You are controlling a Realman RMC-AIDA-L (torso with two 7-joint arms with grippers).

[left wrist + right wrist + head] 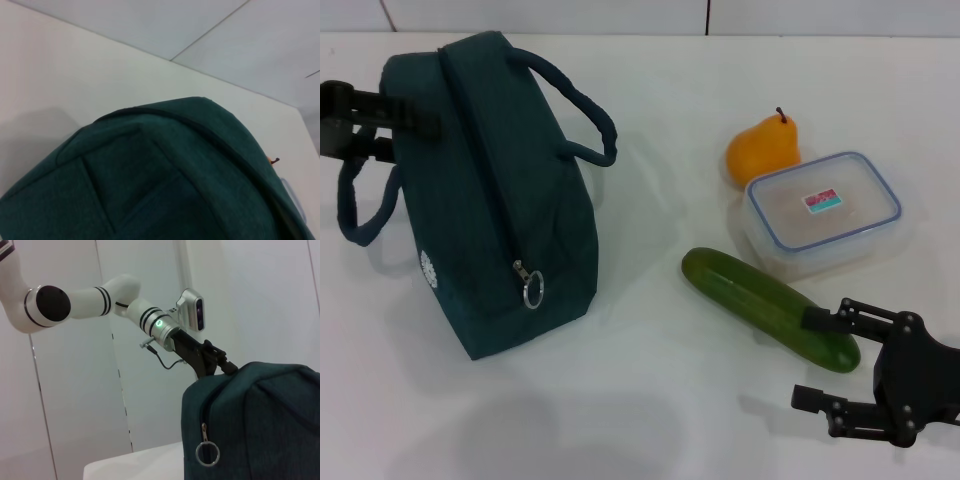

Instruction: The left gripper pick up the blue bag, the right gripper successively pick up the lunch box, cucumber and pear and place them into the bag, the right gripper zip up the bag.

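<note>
Three things wait on the right of the table (650, 400): the pear (761, 150) far back touching the lunch box (823, 208), the cucumber (768, 306) nearer, all apart from the unzipped blue bag (490, 190) on the left. The left pincer (385, 125) meets the bag's far end, seemingly to steady it; I cannot tell its grip. The right pincer (820, 360) hovers open and empty beside the cucumber's near end.

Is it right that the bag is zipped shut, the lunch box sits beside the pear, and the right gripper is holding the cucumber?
Not quite: in the head view the right gripper is open, near the cucumber end, not holding it. The blue bag is unzipped; the lunch box sits beside the pear.
</note>
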